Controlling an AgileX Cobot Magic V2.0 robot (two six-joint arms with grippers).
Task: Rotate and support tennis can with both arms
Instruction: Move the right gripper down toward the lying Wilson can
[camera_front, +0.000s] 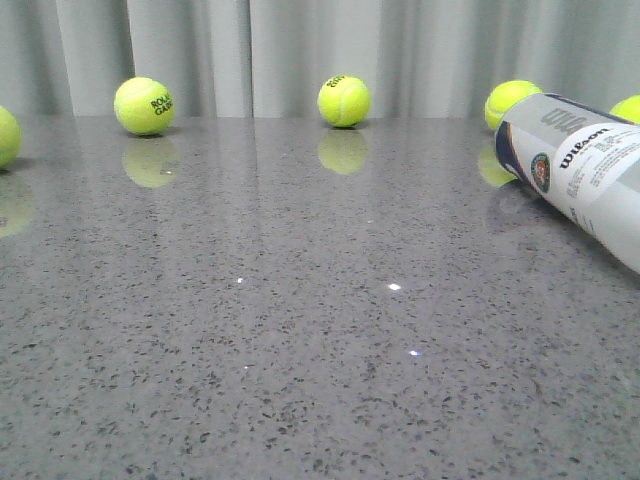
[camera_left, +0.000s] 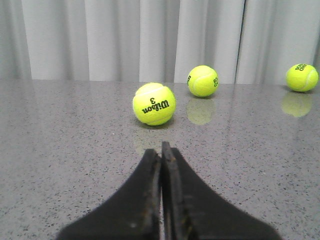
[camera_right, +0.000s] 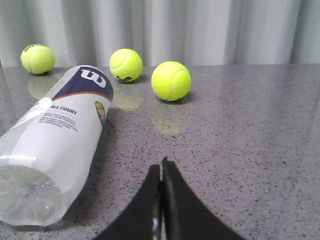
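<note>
The tennis can (camera_front: 585, 170) lies on its side at the right of the grey table, its navy end toward the back. It also shows in the right wrist view (camera_right: 55, 145), its clear end nearest the camera. My right gripper (camera_right: 161, 167) is shut and empty, low over the table, beside the can and apart from it. My left gripper (camera_left: 161, 150) is shut and empty, with a tennis ball marked Wilson 3 (camera_left: 154, 103) ahead of it. Neither arm shows in the front view. The can is out of the left wrist view.
Several tennis balls lie along the back of the table by the curtain: one at the left (camera_front: 144, 106), one in the middle (camera_front: 344, 101), one behind the can (camera_front: 512, 100). Two balls (camera_right: 171, 81) (camera_right: 126, 65) lie past the can's navy end.
</note>
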